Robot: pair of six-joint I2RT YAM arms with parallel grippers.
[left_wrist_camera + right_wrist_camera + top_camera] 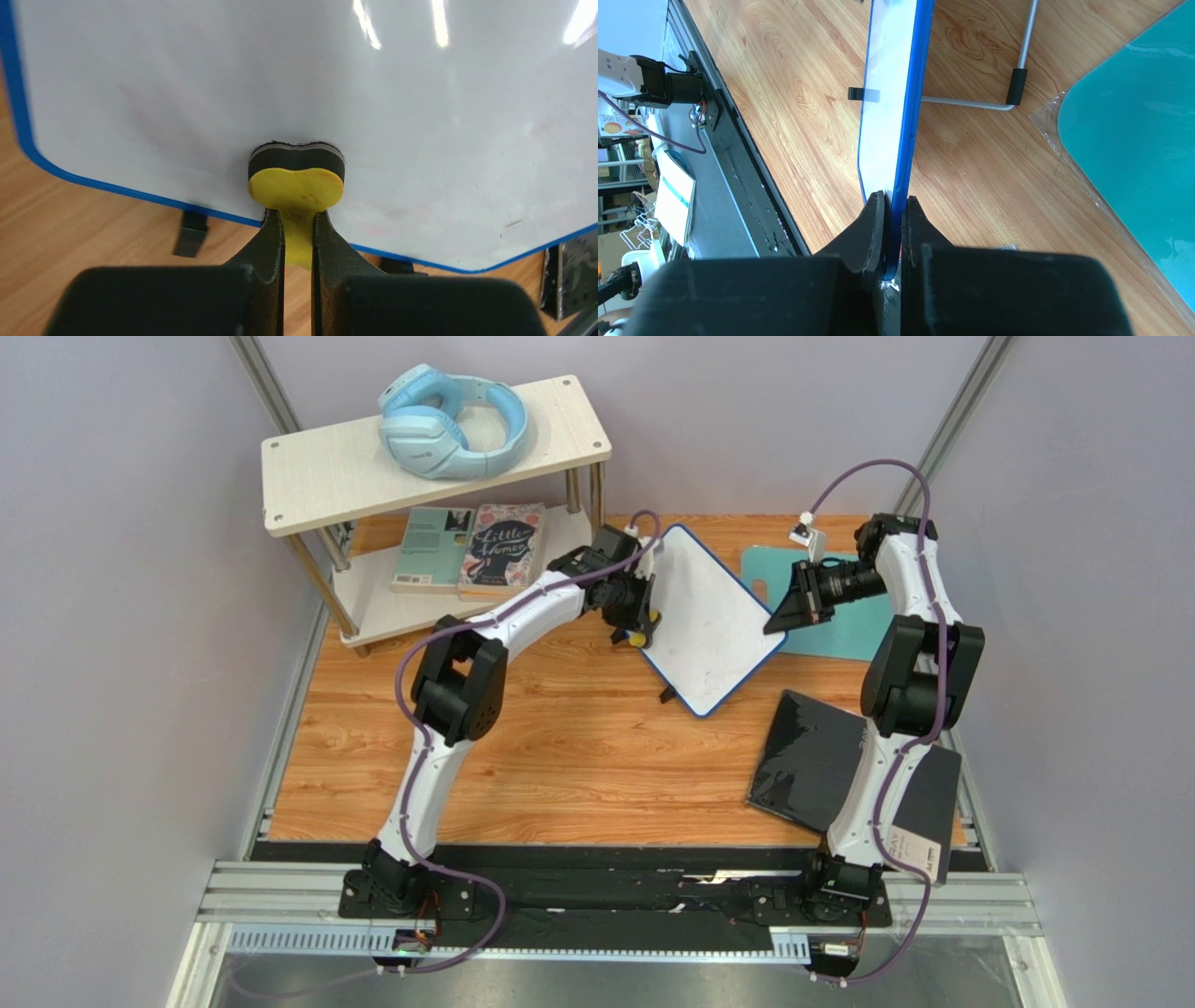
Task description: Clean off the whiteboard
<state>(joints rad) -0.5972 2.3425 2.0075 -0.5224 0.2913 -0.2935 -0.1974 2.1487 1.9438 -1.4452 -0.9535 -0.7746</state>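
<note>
The whiteboard (709, 616), white with a blue frame, stands tilted on its black feet in the middle of the wooden table. Its face (302, 77) looks blank apart from faint smudges. My left gripper (634, 623) is shut on a yellow eraser (296, 190) whose dark felt pad presses against the board's face near its lower edge. My right gripper (776, 622) is shut on the board's right edge; in the right wrist view the blue frame (910, 105) runs between the jaws, with the gripper's midpoint (895, 203) on it.
A teal mat (828, 609) lies behind the board at right, also in the right wrist view (1137, 140). A black glossy panel (814, 756) lies at front right. A white two-tier shelf (421, 455) at back left holds blue headphones (449, 420) and books (470, 546).
</note>
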